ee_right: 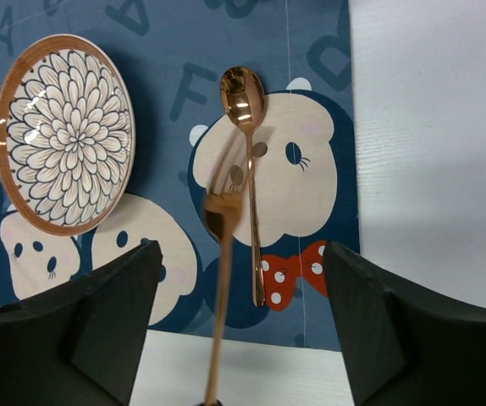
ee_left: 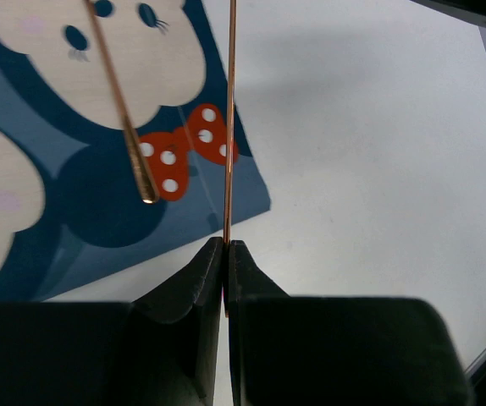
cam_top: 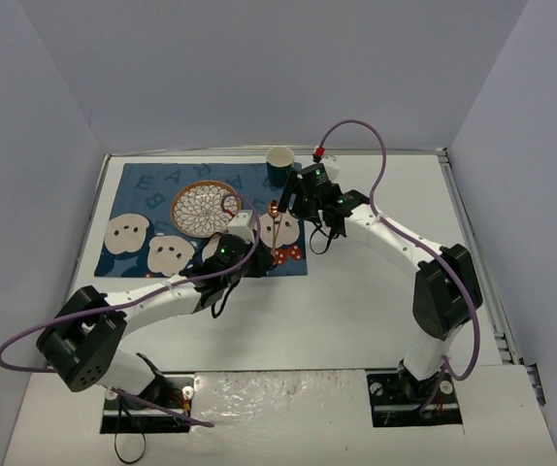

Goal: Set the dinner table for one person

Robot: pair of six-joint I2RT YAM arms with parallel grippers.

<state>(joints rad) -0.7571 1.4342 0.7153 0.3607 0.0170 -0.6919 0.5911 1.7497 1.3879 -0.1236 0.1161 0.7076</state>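
The placemat (cam_top: pixel 143 209) sits on the far left part of the surface (cam_top: pixel 376 320). The plate (cam_top: pixel 204 207) is on the placemat's middle and the spoon (ee_right: pixel 249 169) lies on its right part. The fork (ee_right: pixel 222 254) is up above that right part, and the cup (cam_top: pixel 279 165) is at its far right corner.

A plate (ee_right: pixel 63 134) is sitting upper left on a blue placemat (ee_right: pixel 184 76), a spoon (ee_right: pixel 247 169) is lying centre, a blurred fork (ee_right: pixel 222 254) standing before it; white tabletop (ee_right: pixel 433 127) is showing right.
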